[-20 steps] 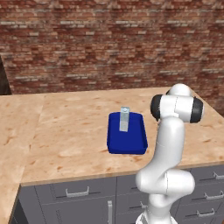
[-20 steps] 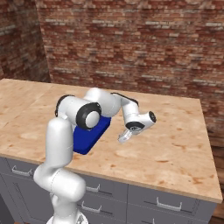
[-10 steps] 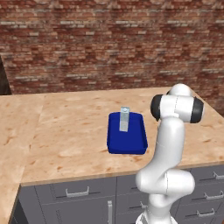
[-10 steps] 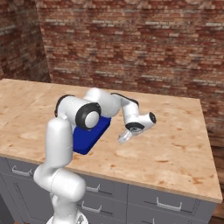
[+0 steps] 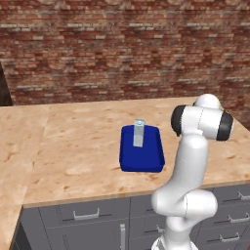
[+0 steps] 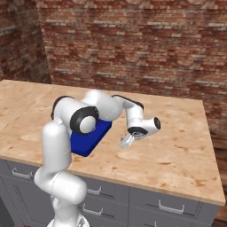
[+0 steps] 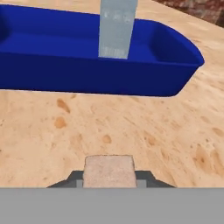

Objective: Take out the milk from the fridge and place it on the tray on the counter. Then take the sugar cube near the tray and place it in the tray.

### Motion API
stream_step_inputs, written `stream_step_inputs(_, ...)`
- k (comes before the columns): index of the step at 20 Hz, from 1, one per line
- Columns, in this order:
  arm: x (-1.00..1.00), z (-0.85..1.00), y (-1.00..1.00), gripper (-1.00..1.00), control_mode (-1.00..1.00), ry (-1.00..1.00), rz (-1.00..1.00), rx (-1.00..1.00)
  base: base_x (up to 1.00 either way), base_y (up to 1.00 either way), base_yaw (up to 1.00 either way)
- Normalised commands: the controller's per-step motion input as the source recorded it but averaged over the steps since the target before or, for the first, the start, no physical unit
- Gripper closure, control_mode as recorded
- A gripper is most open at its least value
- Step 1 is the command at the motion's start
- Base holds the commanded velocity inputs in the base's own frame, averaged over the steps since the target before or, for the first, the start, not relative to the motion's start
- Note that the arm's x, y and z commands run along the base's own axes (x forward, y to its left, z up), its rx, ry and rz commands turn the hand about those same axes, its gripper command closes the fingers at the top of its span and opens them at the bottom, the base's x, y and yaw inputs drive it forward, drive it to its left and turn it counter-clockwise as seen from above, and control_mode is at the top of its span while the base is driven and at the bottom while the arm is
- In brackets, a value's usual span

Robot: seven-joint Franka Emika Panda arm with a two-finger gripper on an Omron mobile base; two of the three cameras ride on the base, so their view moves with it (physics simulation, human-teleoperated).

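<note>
Fingers [image 7: 109, 181] of the white arm are closed on the sugar cube [image 7: 109, 171], a small pale tan block seated between the two dark tips at the bottom of the hand view. From the right base camera the fingers [image 6: 126, 142] point down at the wood-grain bench [image 6: 177, 146], low over its surface and just beside the tray [image 6: 88, 139], on the side nearer the bench's right end; whether the cube touches the bench cannot be told. Lying flat on the bench, the dark blue tray [image 5: 141, 157] sits nearer the front edge than the brick wall [image 5: 122, 49] behind. The milk carton [image 5: 139, 133] stands upright inside the tray, towards its far end, pale blue and white. In the hand view the tray's raised rim [image 7: 131, 81] spans the upper part of the picture, with the carton [image 7: 117, 28] rising behind that rim. Grey drawers with metal handles [image 5: 87, 215] run below the front edge of the bench.
</note>
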Motion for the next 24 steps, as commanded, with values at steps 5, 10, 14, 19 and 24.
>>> stream_step_inputs(5, -0.56, 1.00, 0.20, 1.00, -1.00, 0.00, 0.00, 0.00, 0.00, 0.00, 0.00)
stream_step_inputs(10, -0.75, 0.66, 0.49, 1.00, -1.00, 0.00, -0.03, 0.02, 0.00, 0.00, 0.00)
stream_step_inputs(14, -0.58, 0.07, 0.73, 1.00, -1.00, -0.02, -0.19, 0.00, 0.00, 0.00, 0.00)
stream_step_inputs(19, -0.59, 0.27, 0.67, 1.00, -1.00, -0.02, -0.29, 0.00, 0.00, 0.00, 0.00)
stream_step_inputs(24, -0.21, 0.64, 0.48, 1.00, -1.00, 0.04, -0.32, -0.03, 0.00, 0.00, 0.00)
